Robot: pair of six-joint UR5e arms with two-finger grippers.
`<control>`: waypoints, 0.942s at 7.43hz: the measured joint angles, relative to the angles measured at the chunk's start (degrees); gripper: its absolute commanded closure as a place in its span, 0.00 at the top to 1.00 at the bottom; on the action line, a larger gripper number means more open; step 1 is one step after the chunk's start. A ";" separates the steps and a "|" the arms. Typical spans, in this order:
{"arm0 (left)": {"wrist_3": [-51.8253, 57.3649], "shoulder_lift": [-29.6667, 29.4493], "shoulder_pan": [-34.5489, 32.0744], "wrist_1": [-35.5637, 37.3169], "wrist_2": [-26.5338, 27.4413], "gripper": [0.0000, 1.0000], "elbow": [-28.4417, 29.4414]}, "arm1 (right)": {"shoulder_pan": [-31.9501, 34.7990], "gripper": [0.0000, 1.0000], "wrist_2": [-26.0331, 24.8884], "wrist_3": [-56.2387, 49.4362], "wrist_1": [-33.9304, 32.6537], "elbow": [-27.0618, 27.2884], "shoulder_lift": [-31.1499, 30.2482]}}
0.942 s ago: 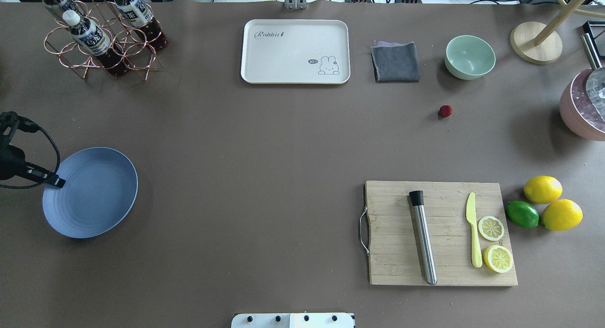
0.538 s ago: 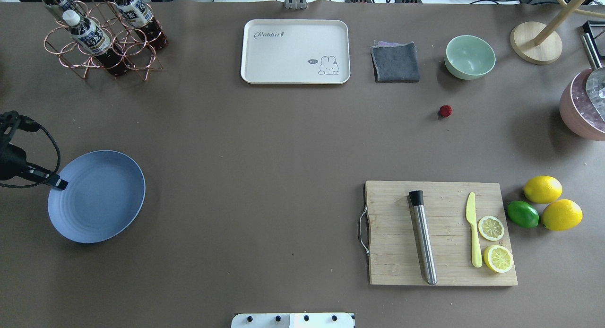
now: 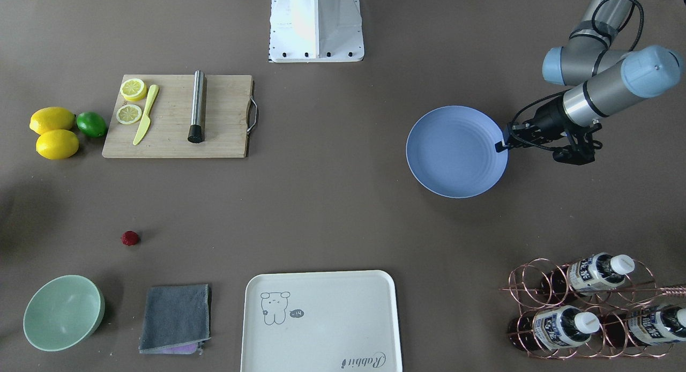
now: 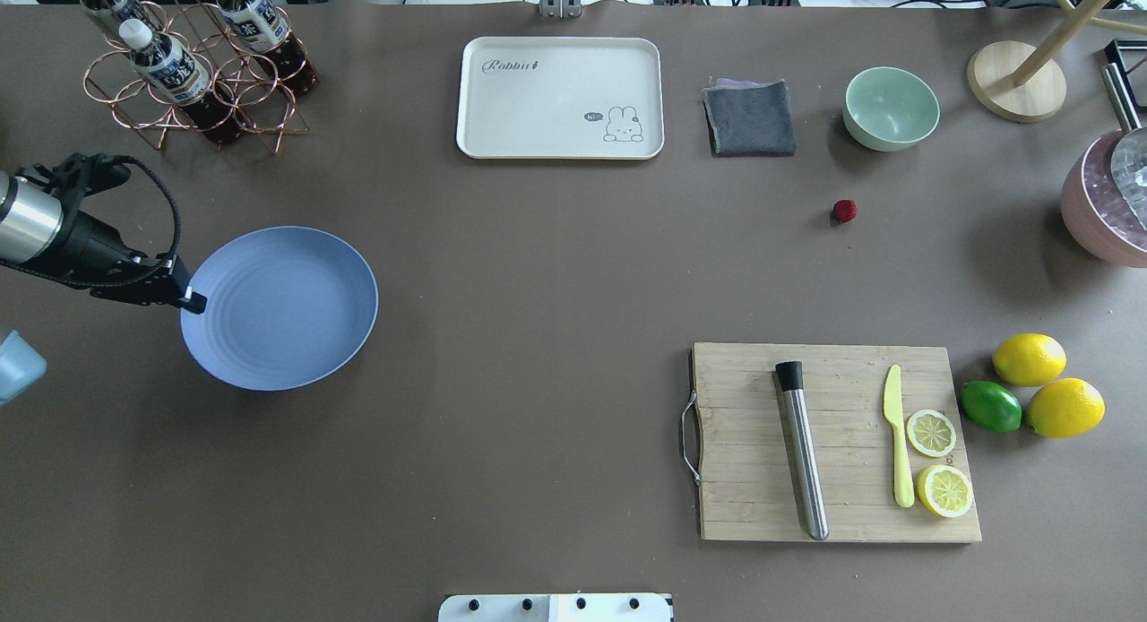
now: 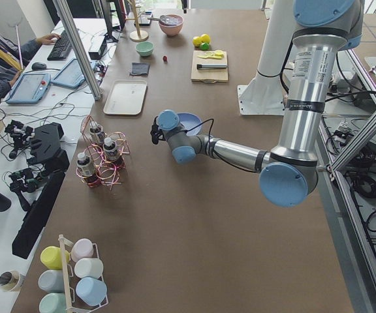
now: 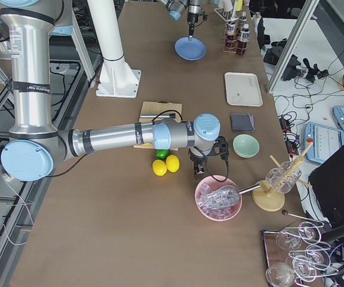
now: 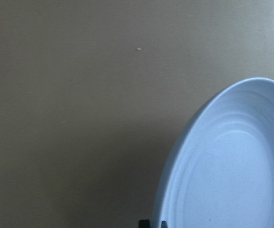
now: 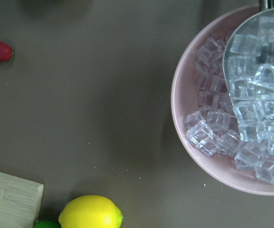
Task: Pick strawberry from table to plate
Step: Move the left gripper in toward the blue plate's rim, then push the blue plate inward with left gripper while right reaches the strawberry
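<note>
The small dark red strawberry (image 4: pixel 844 211) (image 3: pixel 129 238) lies alone on the brown table (image 4: pixel 538 335), below the mint bowl; the right wrist view has it at its top left (image 8: pixel 0 51). On the table's left side, the round blue plate (image 4: pixel 278 308) (image 3: pixel 455 151) (image 7: pixel 232 175) is held by its left rim in my left gripper (image 4: pixel 190 299) (image 3: pixel 501 145), which is shut on it. It casts a shadow on the table. My right gripper (image 6: pixel 198 173) shows in the exterior right view, between the lemons and the ice bowl. Whether it is open or shut I cannot tell.
A cutting board (image 4: pixel 744 443) with a steel muddler, yellow knife and lemon slices sits front right, lemons (image 4: pixel 1030 359) and a lime beside it. At the back stand a white tray (image 4: pixel 560 98), grey cloth (image 4: pixel 749 117), mint bowl (image 4: pixel 891 107), pink ice bowl (image 4: pixel 1107 201) and bottle rack (image 4: pixel 197 66).
My left gripper has carried the plate to the right and farther from the robot's base. The strawberry has not moved.
</note>
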 measured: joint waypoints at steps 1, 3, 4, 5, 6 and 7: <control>-5.06 -1.96 3.38 0.04 3.27 0.00 -1.06 | -2.31 1.00 0.00 4.44 0.19 1.21 1.30; -12.51 -5.50 9.82 0.22 9.62 0.00 -1.76 | -8.61 0.99 -0.60 16.12 4.03 1.96 4.34; -14.75 -6.79 12.33 0.27 12.40 0.00 -1.77 | -12.42 0.98 -2.00 22.95 8.09 1.41 5.58; -17.05 -8.17 14.43 0.35 14.54 0.00 -1.76 | -16.32 0.96 -4.18 28.95 12.29 -0.33 7.31; -19.13 -9.72 16.18 0.81 16.44 0.00 -1.76 | -19.33 0.96 -6.22 32.87 15.57 -3.48 10.07; -20.60 -11.49 17.92 2.07 18.76 0.00 -1.86 | -21.37 0.95 -8.16 34.68 17.43 -7.16 13.34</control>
